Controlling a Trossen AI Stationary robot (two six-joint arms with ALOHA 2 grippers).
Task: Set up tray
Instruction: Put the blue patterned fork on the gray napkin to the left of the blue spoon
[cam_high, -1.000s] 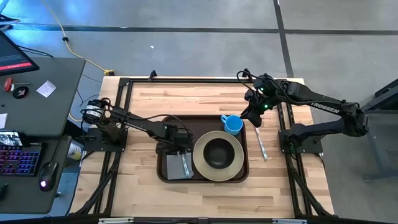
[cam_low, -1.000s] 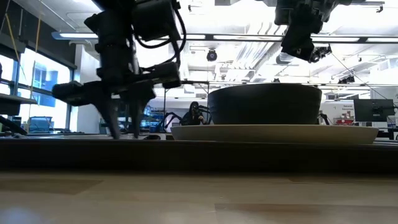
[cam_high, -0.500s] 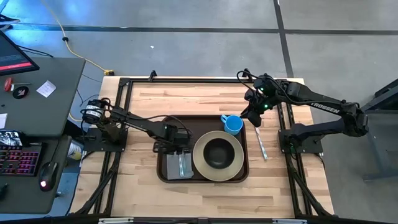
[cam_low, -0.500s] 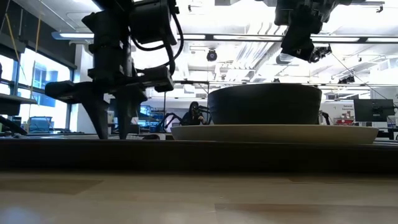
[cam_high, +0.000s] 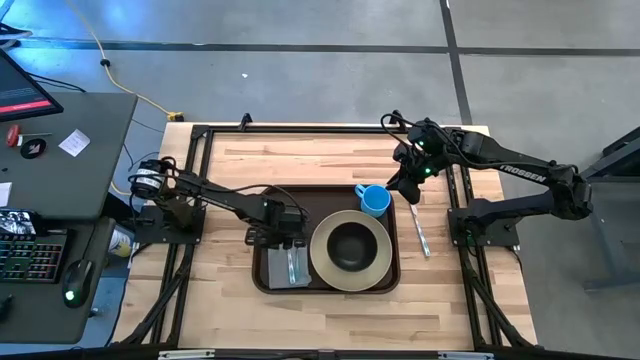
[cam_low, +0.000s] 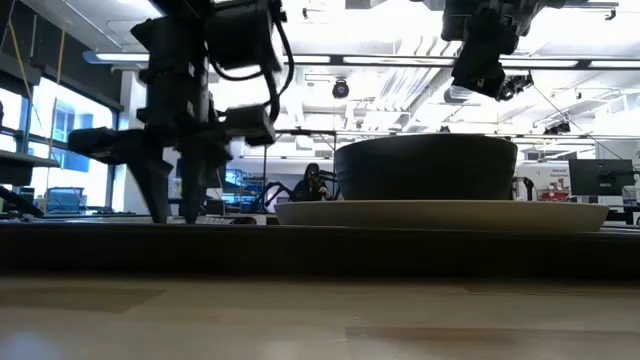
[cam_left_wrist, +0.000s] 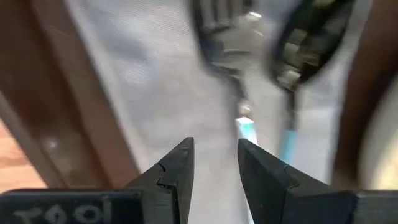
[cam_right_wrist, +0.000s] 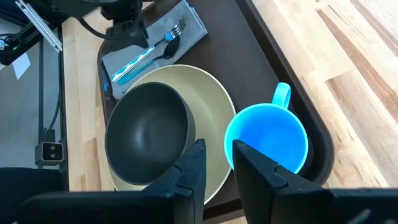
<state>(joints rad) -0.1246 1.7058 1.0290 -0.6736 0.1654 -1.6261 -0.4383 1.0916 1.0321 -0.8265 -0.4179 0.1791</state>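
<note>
The dark brown tray (cam_high: 300, 200) lies mid-table. On it sit a beige plate (cam_high: 322, 265) bearing a dark bowl (cam_high: 350, 245), a blue cup (cam_high: 374, 200) at its far right corner, and a grey napkin (cam_high: 280, 272) on its left side. A fork (cam_left_wrist: 217, 31) and a blue-handled spoon (cam_left_wrist: 305, 43) lie on the napkin. My left gripper (cam_high: 283, 240) hovers low over the napkin's far end, fingers narrowly open, holding nothing. My right gripper (cam_high: 404, 190) hangs high beside the cup, off the tray's right side, fingers nearly together and empty.
A knife (cam_high: 420, 232) lies on the bare wood right of the tray, below the right arm. The black frame rails run along the table's left, right and far sides. Bare wood shows along the near edge and the far strip behind the tray.
My left gripper has shifted a little toward the table's left edge, staying low over the napkin. The fork and spoon now show uncovered side by side on the napkin. The right arm has kept still.
</note>
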